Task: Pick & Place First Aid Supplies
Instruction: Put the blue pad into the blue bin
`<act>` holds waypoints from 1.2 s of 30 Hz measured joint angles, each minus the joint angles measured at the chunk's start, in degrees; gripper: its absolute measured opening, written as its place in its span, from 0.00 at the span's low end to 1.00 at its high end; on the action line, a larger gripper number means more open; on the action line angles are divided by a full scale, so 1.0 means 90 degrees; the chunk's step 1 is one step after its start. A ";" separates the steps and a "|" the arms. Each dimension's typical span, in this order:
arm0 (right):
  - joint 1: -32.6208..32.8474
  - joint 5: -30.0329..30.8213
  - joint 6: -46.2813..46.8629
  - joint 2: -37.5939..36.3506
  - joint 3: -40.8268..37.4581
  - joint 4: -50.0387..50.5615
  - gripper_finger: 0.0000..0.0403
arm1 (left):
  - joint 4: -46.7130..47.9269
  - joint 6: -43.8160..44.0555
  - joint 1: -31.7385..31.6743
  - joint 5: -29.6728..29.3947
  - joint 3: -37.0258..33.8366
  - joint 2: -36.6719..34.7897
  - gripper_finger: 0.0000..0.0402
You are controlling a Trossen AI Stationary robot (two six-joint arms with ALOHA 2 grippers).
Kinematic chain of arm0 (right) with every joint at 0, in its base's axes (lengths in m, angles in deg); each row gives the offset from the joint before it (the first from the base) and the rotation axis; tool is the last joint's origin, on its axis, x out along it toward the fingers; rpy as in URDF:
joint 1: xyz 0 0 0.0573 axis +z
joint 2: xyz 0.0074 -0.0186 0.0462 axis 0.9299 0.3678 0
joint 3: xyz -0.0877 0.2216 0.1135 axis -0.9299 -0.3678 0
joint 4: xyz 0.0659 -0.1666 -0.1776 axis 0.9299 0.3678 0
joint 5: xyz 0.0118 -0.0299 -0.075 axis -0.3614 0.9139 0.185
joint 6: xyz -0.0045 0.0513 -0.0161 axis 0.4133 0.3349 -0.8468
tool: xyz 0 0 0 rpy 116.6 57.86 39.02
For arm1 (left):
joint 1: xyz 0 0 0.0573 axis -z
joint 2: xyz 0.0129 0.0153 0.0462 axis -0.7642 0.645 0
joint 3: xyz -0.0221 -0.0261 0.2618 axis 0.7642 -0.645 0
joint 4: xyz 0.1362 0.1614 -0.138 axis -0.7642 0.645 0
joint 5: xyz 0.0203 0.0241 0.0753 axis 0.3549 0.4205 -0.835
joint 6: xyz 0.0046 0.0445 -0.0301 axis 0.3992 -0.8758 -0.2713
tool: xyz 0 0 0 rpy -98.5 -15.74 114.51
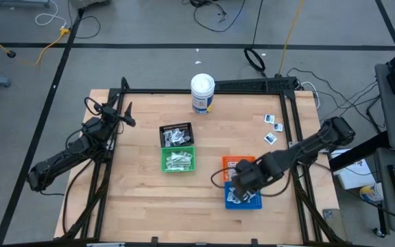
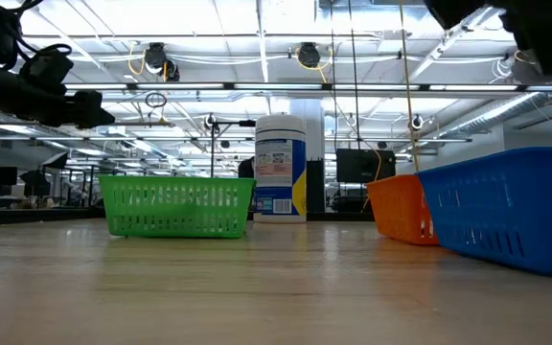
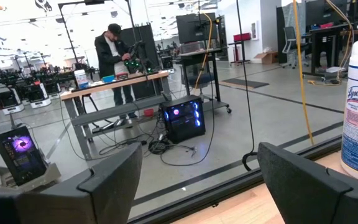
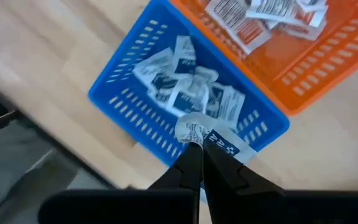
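My right gripper (image 4: pixel 199 149) hangs above the blue basket (image 4: pixel 120 93), shut on a white square packet with blue print (image 4: pixel 207 134). Several such packets (image 4: pixel 185 87) lie inside that basket. The orange basket (image 4: pixel 328 56) beside it holds more packets (image 4: pixel 253 18). In the high view my right gripper (image 1: pixel 238 180) is over the blue basket (image 1: pixel 255 200), and three packets (image 1: pixel 273 127) lie loose on the table's right far part. The black basket (image 1: pixel 175 134) and green basket (image 1: pixel 178 160) hold packets too. My left gripper (image 3: pixel 197 180) is open, raised by the table's left far corner (image 1: pixel 118 113). My right gripper pinches the white packet by its edge (image 4: pixel 197 139) between the two fingertips, coming from above and pointing down. The packet is lifted clear and sits over the right part of the blue basket.
A white cylindrical canister (image 1: pixel 202 93) with a blue-yellow label stands at the table's far edge. A black frame (image 1: pixel 290 116) runs along the table's far and right sides. A person stands at a bench far off in the room. Bare wood lies in the table's near left part.
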 joint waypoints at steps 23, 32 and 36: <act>0.0410 0.0110 -0.0355 0.1413 -0.0469 -0.0568 0.13 | 0.0001 0.0000 0.0000 0.0000 0.0000 0.0000 0.80; 0.0282 0.0243 -0.0720 0.1051 -0.0469 -0.0606 0.50 | -0.0001 0.0000 0.0000 0.0000 0.0000 0.0000 0.80; 0.0044 0.0374 -0.1087 0.0647 -0.0469 -0.0613 0.62 | -0.0001 0.0000 0.0001 0.0000 0.0000 0.0001 0.78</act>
